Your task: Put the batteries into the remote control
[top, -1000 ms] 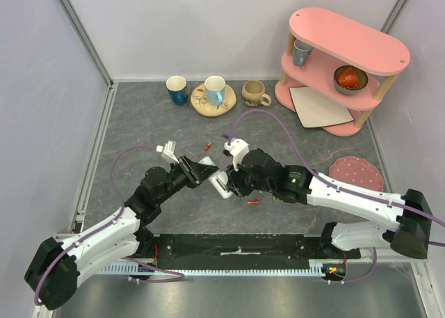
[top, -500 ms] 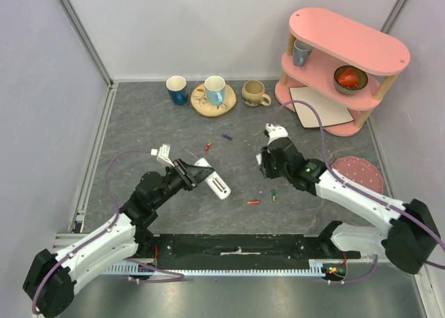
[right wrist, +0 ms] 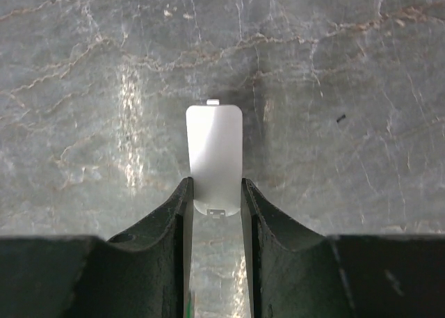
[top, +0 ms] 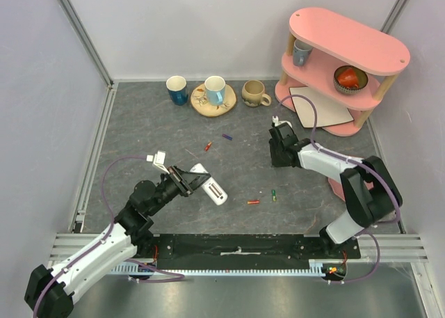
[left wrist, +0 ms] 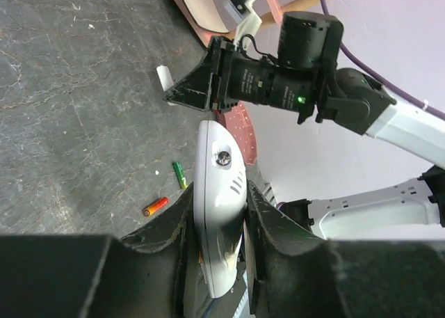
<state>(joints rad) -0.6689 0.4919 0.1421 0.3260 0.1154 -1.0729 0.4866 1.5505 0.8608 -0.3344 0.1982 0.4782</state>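
- My left end effector is clamped on the remote control, holding it up off the counter with the free end pointing toward the right arm.
- My right end effector is closed on a small white cover plate, pinching its long edges. The plate hangs low over the counter. I'd guess it's the battery door, but I can't be sure from here.
- The left is busy, so I reckon battery pickup falls to the right, once that plate is put down.
- The green battery lies on the counter toward the near edge from my right end effector, with its long axis running roughly near-to-far.
- The orange battery sits just beside it on the remote's side, lying crosswise. Both are between the two arms.
- The red battery and purple battery lie farther back, well apart from that pair.
- Writing: there's some white print on the right end effector's body in the left wrist view, too small to read. I can't make out any brand on the remote.
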